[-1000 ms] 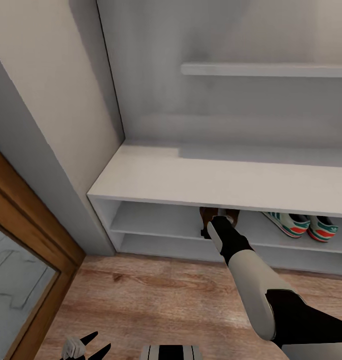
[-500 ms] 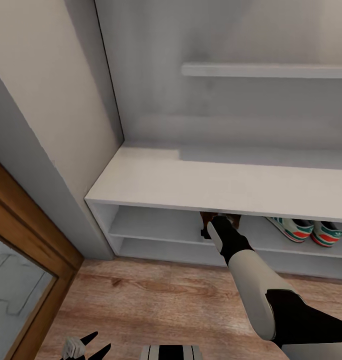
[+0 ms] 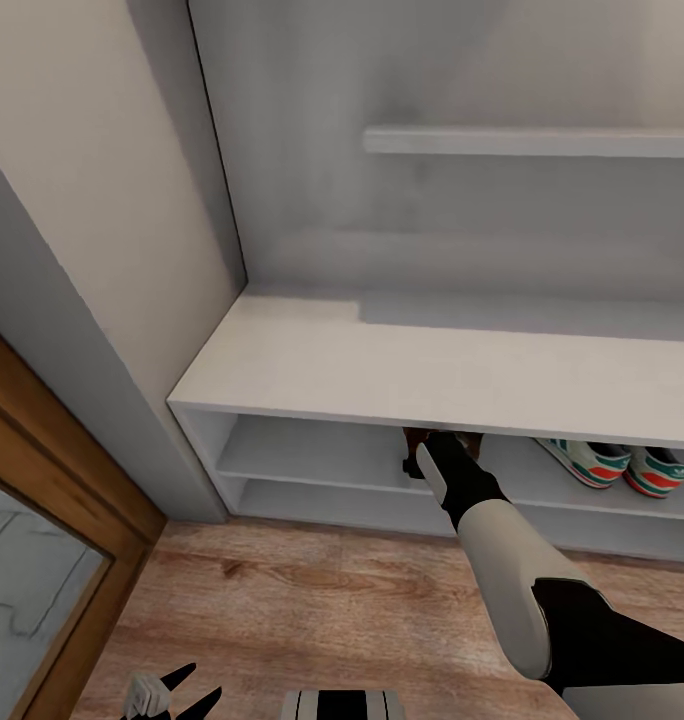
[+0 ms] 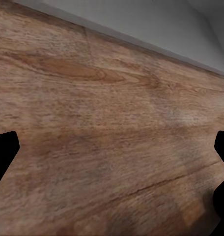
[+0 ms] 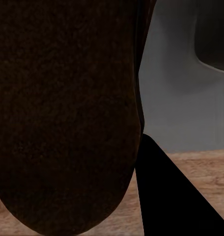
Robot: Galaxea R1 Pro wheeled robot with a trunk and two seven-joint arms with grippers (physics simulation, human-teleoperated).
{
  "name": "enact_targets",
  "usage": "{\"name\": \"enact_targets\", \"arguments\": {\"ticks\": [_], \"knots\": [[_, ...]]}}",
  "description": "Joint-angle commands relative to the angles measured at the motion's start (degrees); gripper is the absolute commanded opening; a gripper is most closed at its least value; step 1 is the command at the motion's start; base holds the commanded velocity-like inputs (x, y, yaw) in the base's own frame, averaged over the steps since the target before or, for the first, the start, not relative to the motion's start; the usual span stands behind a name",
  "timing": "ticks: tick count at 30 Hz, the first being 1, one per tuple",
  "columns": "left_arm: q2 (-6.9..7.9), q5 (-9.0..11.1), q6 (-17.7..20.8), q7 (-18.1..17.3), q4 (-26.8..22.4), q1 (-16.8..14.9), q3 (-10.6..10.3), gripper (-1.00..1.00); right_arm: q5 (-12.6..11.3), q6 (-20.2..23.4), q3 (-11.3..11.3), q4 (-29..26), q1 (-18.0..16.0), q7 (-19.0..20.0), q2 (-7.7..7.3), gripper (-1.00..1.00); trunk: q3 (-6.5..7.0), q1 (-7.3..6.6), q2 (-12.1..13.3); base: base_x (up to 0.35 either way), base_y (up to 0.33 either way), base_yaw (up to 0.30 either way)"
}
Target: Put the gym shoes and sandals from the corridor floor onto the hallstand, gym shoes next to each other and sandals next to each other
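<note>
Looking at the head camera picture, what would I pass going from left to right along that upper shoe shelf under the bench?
Bare shelf of the hallstand → a brown sandal at the tip of the right arm's gripper → the two gym shoes, side by side.

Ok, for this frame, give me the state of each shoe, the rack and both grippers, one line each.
gym shoes: side by side on the hallstand's upper shoe tier, off the floor.
sandal: at the upper tier's mouth beside the right gripper, dark sole facing the right wrist camera.
hallstand: bench top bare.
left gripper: open, empty, above the corridor floor.
</note>
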Motion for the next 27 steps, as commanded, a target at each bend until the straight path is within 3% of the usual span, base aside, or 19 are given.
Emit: {"name": "enact_targets", "arguments": {"ticks": [1, 4, 5, 27], "knots": [[-0.01, -0.02, -0.30, -0.22, 0.07, -0.04, 0.18, 1.00, -0.13, 0.17, -0.29, -0.07, -0.03, -0.32, 0.07, -1.00, -0.04, -0.01, -0.02, 0.012, 0.000, 0.000], [-0.01, -0.01, -0.30, -0.22, 0.07, -0.04, 0.17, 1.00, -0.13, 0.17, -0.30, -0.07, -0.03, -0.31, 0.07, -1.00, -0.04, -0.01, -0.02, 0.005, 0.000, 0.000], [-0.01, -0.01, -0.30, -0.22, 0.07, -0.04, 0.17, 1.00, -0.13, 0.17, -0.30, -0.04, -0.03, -0.30, 0.07, 1.00, -0.04, -0.01, -0.02, 0.002, 0.000, 0.000], [-0.01, -0.01, -0.29, -0.22, 0.07, -0.04, 0.18, 1.00, -0.13, 0.17, -0.30, 0.01, -0.03, -0.24, 0.07, 1.00, -0.04, -0.01, -0.02, -0.004, 0.000, 0.000]]}}
